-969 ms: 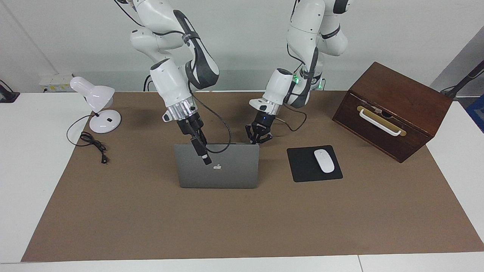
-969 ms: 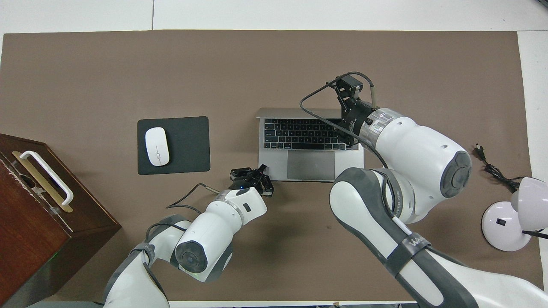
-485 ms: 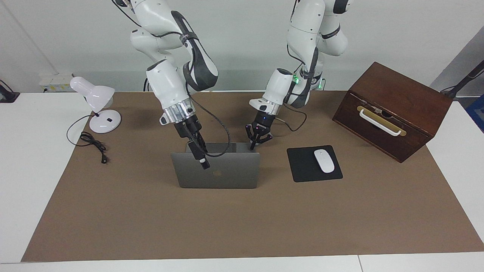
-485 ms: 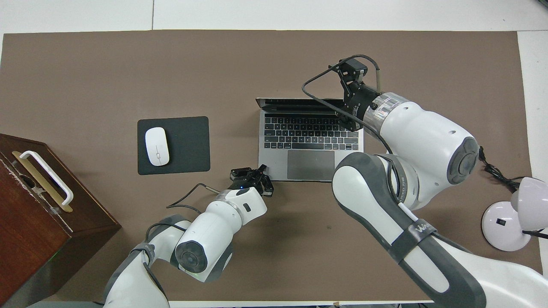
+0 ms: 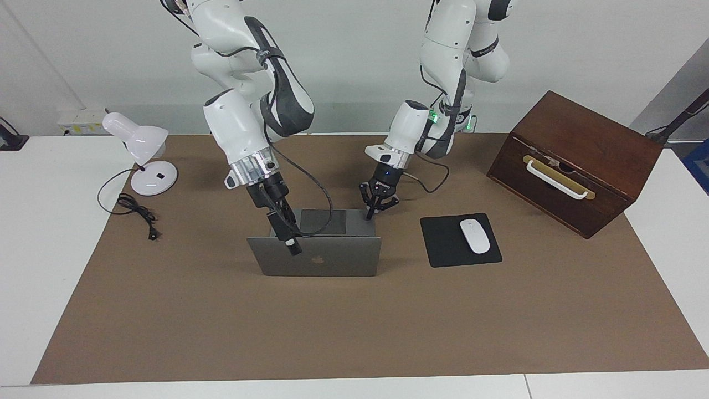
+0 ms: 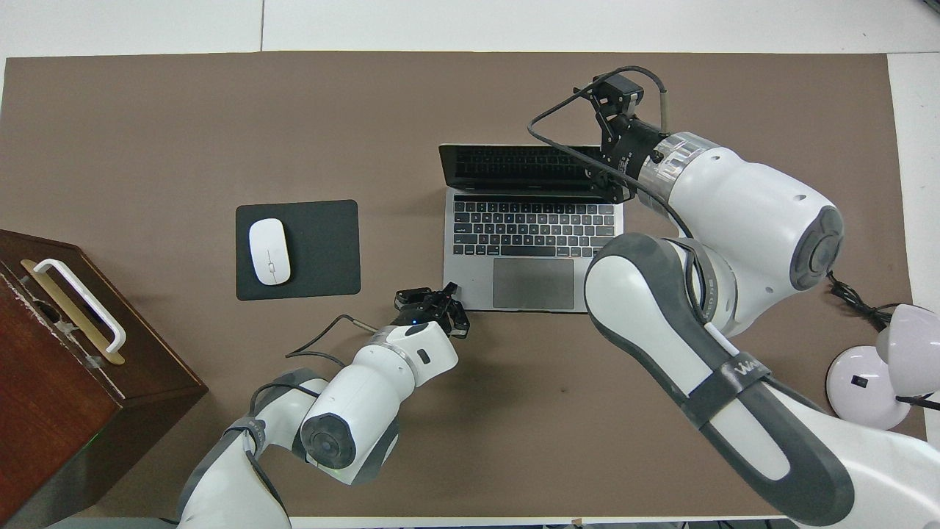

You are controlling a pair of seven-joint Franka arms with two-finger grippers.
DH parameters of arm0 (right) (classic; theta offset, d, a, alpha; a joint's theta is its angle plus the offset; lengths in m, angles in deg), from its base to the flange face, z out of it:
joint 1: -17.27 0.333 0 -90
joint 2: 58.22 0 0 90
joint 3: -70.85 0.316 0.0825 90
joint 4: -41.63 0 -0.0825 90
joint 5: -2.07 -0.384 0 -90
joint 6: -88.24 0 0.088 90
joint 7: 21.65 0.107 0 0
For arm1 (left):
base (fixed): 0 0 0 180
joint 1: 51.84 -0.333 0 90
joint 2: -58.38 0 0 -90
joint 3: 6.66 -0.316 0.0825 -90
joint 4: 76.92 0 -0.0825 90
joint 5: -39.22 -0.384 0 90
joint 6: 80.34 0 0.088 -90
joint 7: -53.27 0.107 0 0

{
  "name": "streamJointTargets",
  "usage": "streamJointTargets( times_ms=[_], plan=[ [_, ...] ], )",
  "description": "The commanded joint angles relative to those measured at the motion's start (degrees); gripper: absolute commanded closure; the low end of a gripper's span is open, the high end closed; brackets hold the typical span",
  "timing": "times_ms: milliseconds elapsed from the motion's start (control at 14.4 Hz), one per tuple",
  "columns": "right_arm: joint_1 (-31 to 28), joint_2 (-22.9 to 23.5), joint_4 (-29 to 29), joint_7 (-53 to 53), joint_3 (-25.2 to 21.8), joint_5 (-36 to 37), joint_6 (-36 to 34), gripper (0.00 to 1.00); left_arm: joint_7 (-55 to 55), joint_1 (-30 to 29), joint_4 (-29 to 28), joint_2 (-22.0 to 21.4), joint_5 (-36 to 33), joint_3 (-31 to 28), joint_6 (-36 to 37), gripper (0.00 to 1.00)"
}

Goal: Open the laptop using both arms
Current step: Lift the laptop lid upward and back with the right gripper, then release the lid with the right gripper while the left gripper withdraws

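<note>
Silver-grey metal marks the laptop, which sits mid-table on the brown mat. Its lid is already raised past upright and leans away from the robots.

In the overhead view the left gripper is clenched, with nothing between its tips. It presses on the deck's seven-o'clock corner, the corner nearest the robots. The right gripper meets the lid's upper edge at about two o'clock from the keyboard. I cannot tell whether that claw is clenched or released.

The step in hand looks like the last stretch of swinging the lid back. Done well, the left gripper would hold the base flat so it cannot slide or tip. The right arm would follow the hinge's arc gently and stop before the hinge binds.

The overhead view shows the keys, the trackpad and the dark screen. The facing view shows only the lid's logo side and a strip of deck over its top edge. It shows better how low the left gripper sits on the corner, and that the right gripper reaches the lid's rim.

The mouse pad lies at nine o'clock from the laptop in the overhead view.
</note>
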Motion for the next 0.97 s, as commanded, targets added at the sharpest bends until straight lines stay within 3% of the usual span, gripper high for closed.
streamJointTargets(
  times_ms=[0,692,900],
  plan=[
    [-0.90,1.02,2.05,-2.44,-0.41,-0.46,-1.84,0.00,0.86,0.38,1.89,3.01,0.16,-0.27,-1.06,1.00],
    [-1.07,2.08,3.63,-3.32,-0.85,-0.46,-3.16,0.00,0.86,0.47,1.89,2.93,0.16,-0.27,-1.06,1.00],
    [-0.90,0.68,3.90,-2.79,-0.94,-0.55,-7.53,0.00,0.86,0.47,3.02,2.93,1.21,-0.18,-1.06,1.00]
  ],
)
